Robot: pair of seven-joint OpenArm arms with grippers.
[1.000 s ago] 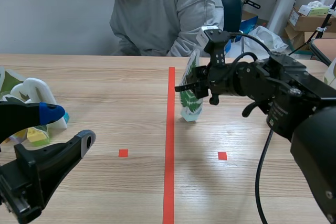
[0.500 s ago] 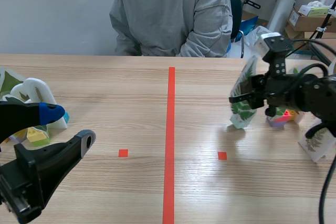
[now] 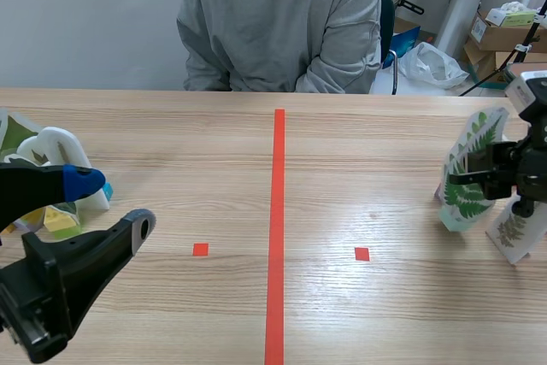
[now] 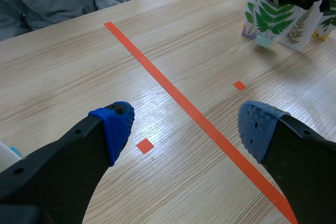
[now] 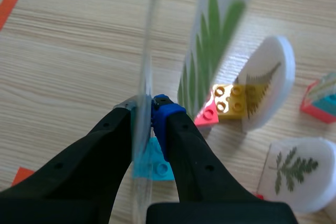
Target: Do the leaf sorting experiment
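Wide wooden counter (image 3: 171, 147), split from near to far by an orange-red tape line, with one small red square on either side. At the far edge, a person in a grey sweatshirt (image 3: 278, 23), arms down behind the counter.

Near left: the left end effector (image 3: 109, 204), large and low over the counter. Fingers spread wide, nothing between the blue dotted pads. Only bare wood and tape marks under the gap in the left wrist view. Well apart from the fern card, far off across the tape line to the right.

At the right edge: the right end effector (image 3: 472, 173). Pinches the fern card (image 3: 468, 181), a clear rounded sheet with a green frond, held upright with a slight tilt. Edge-on in the right wrist view, pressed between the two fingertips, with a cyan block (image 5: 152, 165) at its foot just below them. Contact between that block and the counter: impossible to tell.

Just right of the held card, a white card with a brownish sprig (image 3: 513, 232), standing. Ahead of the right end effector in its wrist view, a tall green-leaf card (image 5: 212, 51) and a round white card (image 5: 265, 87) with a dark frond. At their feet, a yellow block (image 5: 231, 100) touching a pink block (image 5: 207, 116).

Far left, beside the left arm: white leaf cards (image 3: 53, 147) and a small yellow-green block (image 3: 61, 221).
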